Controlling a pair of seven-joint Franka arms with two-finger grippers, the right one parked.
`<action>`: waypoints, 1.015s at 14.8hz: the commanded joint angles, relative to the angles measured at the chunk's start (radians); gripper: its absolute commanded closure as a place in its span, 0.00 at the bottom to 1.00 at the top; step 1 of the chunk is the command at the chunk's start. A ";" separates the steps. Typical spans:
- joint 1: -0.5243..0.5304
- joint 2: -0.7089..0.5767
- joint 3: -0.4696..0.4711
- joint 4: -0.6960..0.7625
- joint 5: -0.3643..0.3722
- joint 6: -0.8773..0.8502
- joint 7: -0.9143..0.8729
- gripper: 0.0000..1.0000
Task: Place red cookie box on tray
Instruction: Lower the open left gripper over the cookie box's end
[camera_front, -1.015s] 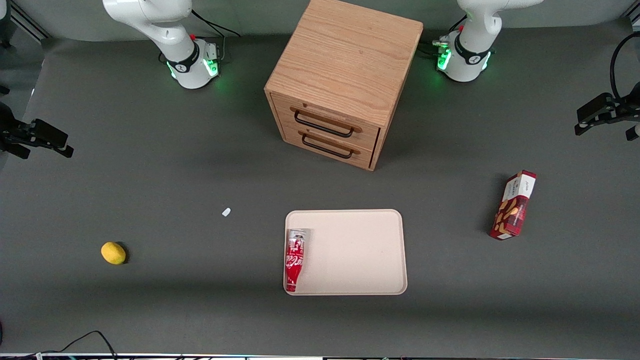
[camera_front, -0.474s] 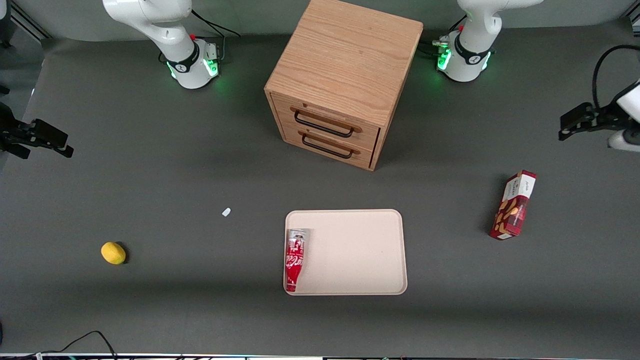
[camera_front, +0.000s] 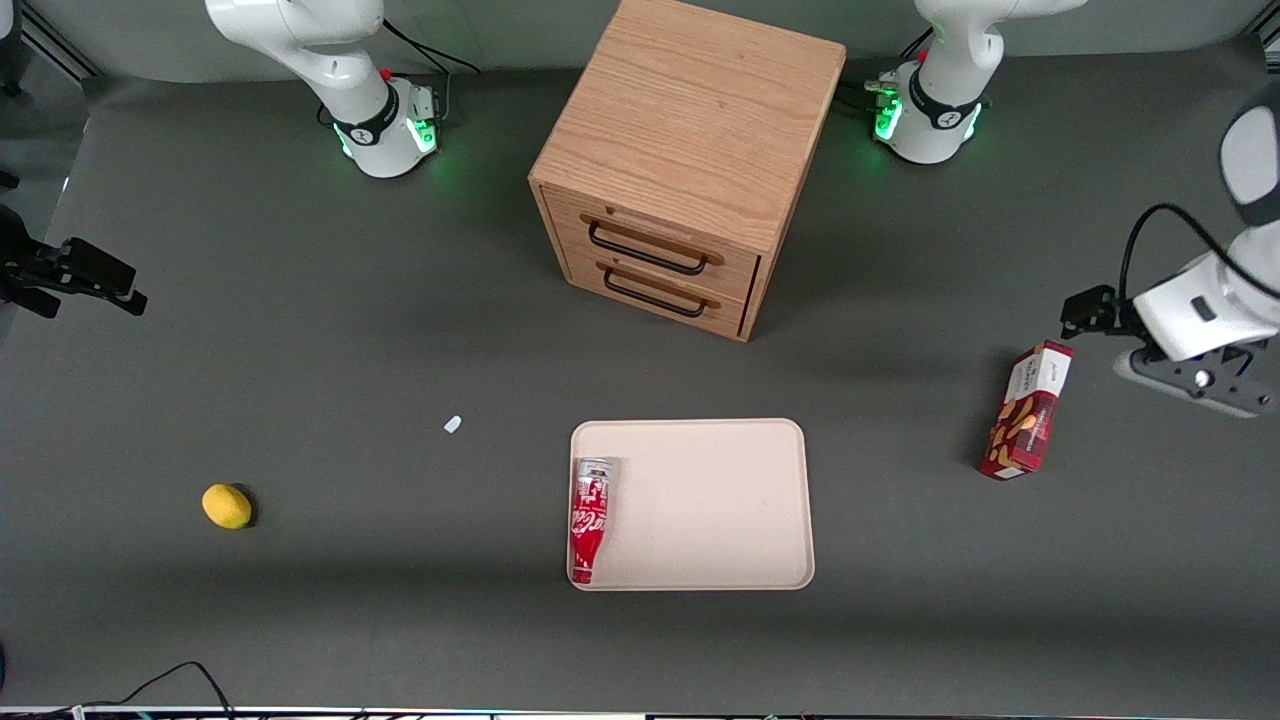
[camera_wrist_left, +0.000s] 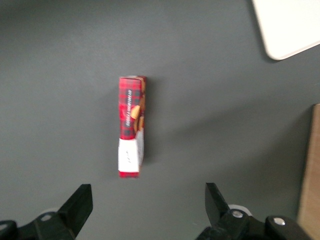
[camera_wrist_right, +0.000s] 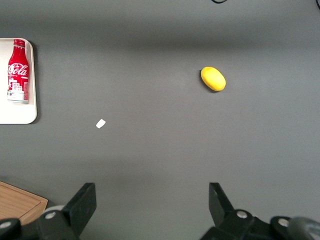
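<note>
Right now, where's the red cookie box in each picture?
Front view: box lies on the table toward the working arm's end, beside the tray; the tool is above the table beside it.
Left wrist view: box, open tool clear of it.
Right wrist view: not in it.
Shared landmark: tray.

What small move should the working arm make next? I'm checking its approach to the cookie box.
Probably slide over the cookie box and descend. The end effector is open, up off the table beside the box's white end, not yet straddling it. The box lies on the table apart from the tray.
</note>
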 joint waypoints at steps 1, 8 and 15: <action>-0.003 0.025 0.003 -0.068 0.060 0.126 0.074 0.00; 0.027 0.091 0.010 -0.297 0.095 0.457 0.170 0.00; 0.054 0.172 0.032 -0.368 0.102 0.598 0.180 0.00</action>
